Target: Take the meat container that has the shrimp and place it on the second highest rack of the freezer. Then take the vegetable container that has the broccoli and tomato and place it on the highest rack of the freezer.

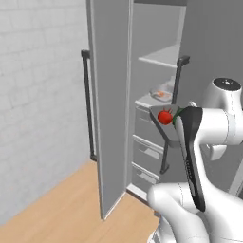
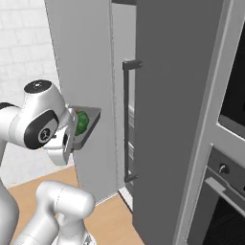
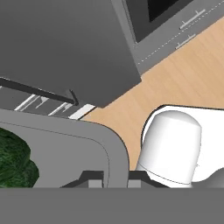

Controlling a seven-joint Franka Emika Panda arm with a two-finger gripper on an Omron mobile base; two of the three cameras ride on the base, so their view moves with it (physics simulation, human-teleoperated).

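From the left base view, the freezer (image 1: pixel 114 95) stood with its door swung wide, giving the arm a clear path to the shelves. The meat container (image 1: pixel 161 94) lay on the second highest rack (image 1: pixel 152 99), so the first half of the task looked done. The highest rack (image 1: pixel 161 58) above it carried nothing visible. The vegetable container (image 1: pixel 167 124) hung in the air in front of the drawer fronts, below the level of that upper board, its tomato (image 1: pixel 165 117) resting inside; it would need lifting before it could slide in.

From the right base view, the vegetable container (image 2: pixel 86 125) jutted out sideways from the wrist, the broccoli (image 2: pixel 81 122) sitting in it, roughly level, presumably so nothing rolled out.

In the hand view, the tool (image 3: pixel 114 177) was clamped on the rim (image 3: pixel 117 153) of the vegetable container, one fingertip on either side of the wall. Gripping the edge left the tray's body free to go onto a shelf first.
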